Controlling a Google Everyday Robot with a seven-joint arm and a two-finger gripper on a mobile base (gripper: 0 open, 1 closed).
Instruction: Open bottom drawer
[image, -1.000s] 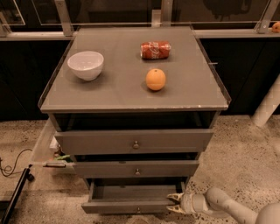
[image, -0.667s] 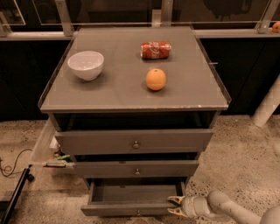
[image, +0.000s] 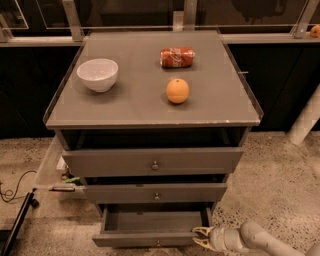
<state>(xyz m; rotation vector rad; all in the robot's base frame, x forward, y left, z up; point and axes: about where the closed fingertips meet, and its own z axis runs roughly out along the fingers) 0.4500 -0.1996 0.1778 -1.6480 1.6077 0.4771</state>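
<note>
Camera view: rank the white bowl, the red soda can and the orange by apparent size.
1. White bowl.
2. Red soda can, only slightly ahead.
3. Orange.
The tool sits at the right front corner of the open bottom drawer.

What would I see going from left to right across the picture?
White bowl → orange → gripper, low by the right end of the open bottom drawer. The red can lies straight behind the orange, so I left it out.
</note>
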